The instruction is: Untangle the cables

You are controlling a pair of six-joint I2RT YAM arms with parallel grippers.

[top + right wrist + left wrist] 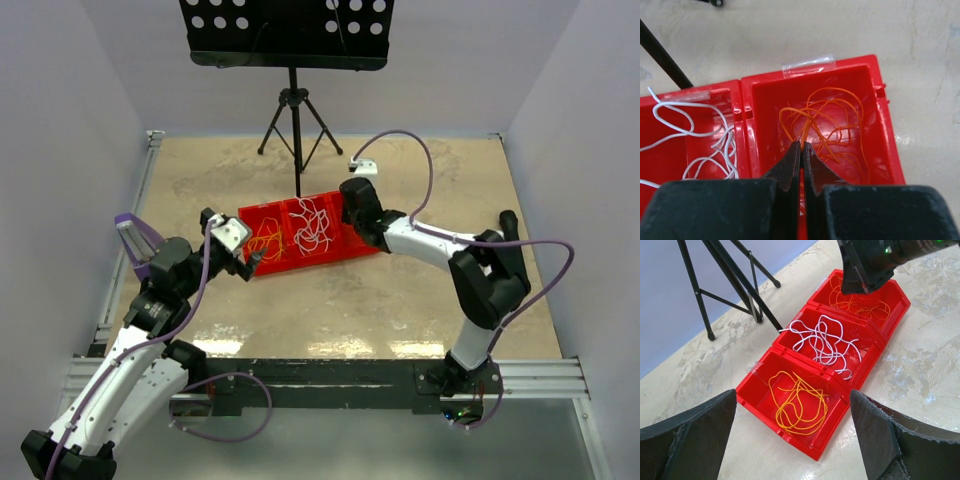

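Observation:
Three red bins (pixel 262 268) stand joined in a row on the table. In the left wrist view the near bin (pixel 752 395) holds yellow cables (pixel 797 405), the middle one white cables (pixel 822 342), the far one orange cables (pixel 860 302). My right gripper (pixel 801 145) is shut over the far bin (pixel 880 125), and strands of the orange cables (pixel 830 120) rise into its tips. White cables (pixel 705 140) lie in the neighbouring bin. From above, the right gripper (pixel 352 218) covers the right-hand bin. My left gripper (pixel 792 395) hangs wide open just in front of the yellow cables, holding nothing.
A black music stand on a tripod (pixel 293 110) stands behind the bins, its legs (pixel 725 275) close to the middle bin's back. A small white object (pixel 363 165) lies behind the right arm. White walls enclose the table on three sides.

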